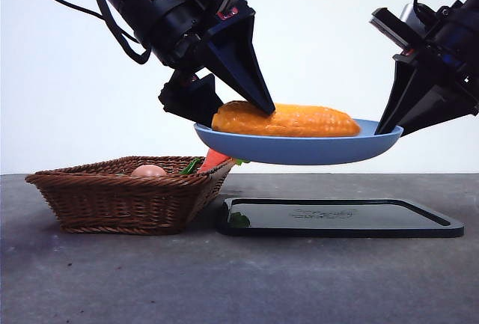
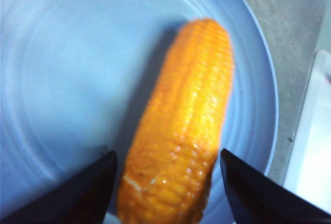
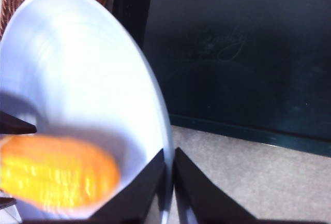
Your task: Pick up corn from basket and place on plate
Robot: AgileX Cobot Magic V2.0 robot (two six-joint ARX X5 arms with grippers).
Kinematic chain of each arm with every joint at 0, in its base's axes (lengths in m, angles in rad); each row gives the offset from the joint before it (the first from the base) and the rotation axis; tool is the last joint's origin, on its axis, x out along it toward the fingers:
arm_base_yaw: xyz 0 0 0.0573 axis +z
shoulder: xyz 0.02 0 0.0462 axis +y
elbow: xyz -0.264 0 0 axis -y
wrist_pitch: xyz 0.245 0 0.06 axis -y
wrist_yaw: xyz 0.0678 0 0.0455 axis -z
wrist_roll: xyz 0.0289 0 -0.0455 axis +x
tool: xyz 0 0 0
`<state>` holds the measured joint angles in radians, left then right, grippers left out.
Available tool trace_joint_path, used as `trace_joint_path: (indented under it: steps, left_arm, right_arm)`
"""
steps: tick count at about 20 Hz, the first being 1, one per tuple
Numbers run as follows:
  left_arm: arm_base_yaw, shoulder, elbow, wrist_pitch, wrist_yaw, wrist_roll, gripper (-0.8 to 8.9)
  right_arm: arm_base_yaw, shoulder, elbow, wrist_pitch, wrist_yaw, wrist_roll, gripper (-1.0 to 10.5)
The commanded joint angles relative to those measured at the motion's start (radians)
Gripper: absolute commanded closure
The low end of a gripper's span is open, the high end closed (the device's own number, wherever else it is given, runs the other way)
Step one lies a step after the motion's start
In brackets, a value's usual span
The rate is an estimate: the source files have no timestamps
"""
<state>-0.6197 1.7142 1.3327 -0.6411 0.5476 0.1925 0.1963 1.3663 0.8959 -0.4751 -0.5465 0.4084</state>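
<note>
Corn [image 1: 286, 120] lies lengthwise in the plate [image 1: 299, 148], which is held in the air above the black tray [image 1: 340, 218] and the near edge of the basket [image 1: 120, 193].

Left gripper [image 1: 254, 103]: comes down from the upper left over one end of the corn. In the left wrist view its jaws stand spread, one on each side of the cob [image 2: 181, 131], with a gap of blue plate showing on both sides; tips near the corn, not pressing it.

Right gripper [image 3: 168, 175]: at the plate's far rim, opposite the basket side. In the right wrist view its two jaws are drawn together with the thin plate rim [image 3: 163, 125] pinched between them; it carries the plate clear of the table.

Plate tilt: roughly level in the front view.

Basket: on the table just beside the tray, holding a round peach-coloured item [image 1: 150, 170] and a carrot [image 1: 213, 161] with green leaves leaning on the wall nearest the tray.

Tray: flat on the table, bare under the plate.
</note>
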Motion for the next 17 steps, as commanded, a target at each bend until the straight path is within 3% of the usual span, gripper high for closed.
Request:
trace_joint_path:
  steps: [1, 6, 11, 17]
  left_arm:
    - [-0.008, 0.013, 0.038, -0.008, -0.002, -0.003, 4.84]
    - [-0.008, 0.011, 0.182, -0.132, -0.002, 0.009, 4.84]
    - [0.021, 0.011, 0.339, -0.236, -0.001, 0.01, 4.86]
    - [0.031, 0.01, 0.389, -0.287, -0.001, 0.009, 4.86]
  right_arm:
    - [0.003, 0.015, 0.016, 0.002, -0.009, -0.019, 9.5]
    - [-0.001, 0.053, 0.016, 0.004, -0.003, -0.026, 9.5]
    - [-0.069, 0.14, 0.021, 0.03, -0.004, -0.027, 9.5]
    - [-0.156, 0.251, 0.06, 0.079, -0.004, -0.028, 9.5]
